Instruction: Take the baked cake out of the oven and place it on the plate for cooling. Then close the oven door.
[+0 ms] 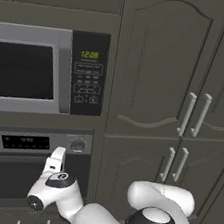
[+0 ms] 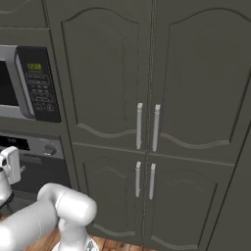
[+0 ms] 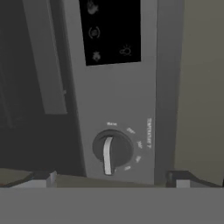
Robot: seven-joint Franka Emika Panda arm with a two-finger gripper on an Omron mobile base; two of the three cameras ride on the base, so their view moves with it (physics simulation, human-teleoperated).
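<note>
Tall dark cabinet doors [image 1: 161, 65] take up the wall to the right of the appliance column; each has an arched panel and a vertical silver handle, with a second, shorter pair of doors below them. In the right base view the same doors [image 2: 152, 73] span most of the frame.

Silver-framed microwave [image 1: 44, 71] sits in the upper part of the column, with a dark window, a black keypad on its right and a green clock lit.

The oven [image 1: 29, 173] is built in directly under the microwave. Its silver control strip [image 1: 39, 143] carries a black display and a round knob [image 1: 77, 145] near its right end. The oven door [image 1: 8, 183] appears shut, its dark front upright below the strip and its bar handle [image 1: 16, 158] horizontal across the top. The baked cake cannot be seen; the door hides the inside.

The white arm rises from the lower right of the left base view, with the hand raised just in front of the right end of the oven's front, below the knob.

The gripper [image 1: 57, 159] points at the control strip. In the hand view the knob [image 3: 111, 149] is centred between the two finger tips, one [image 3: 41, 179] at lower left and one at lower right, with the black display [image 3: 111, 30] above it. The jaws stand wide apart with nothing between them; I cannot tell whether they touch the oven.
</note>
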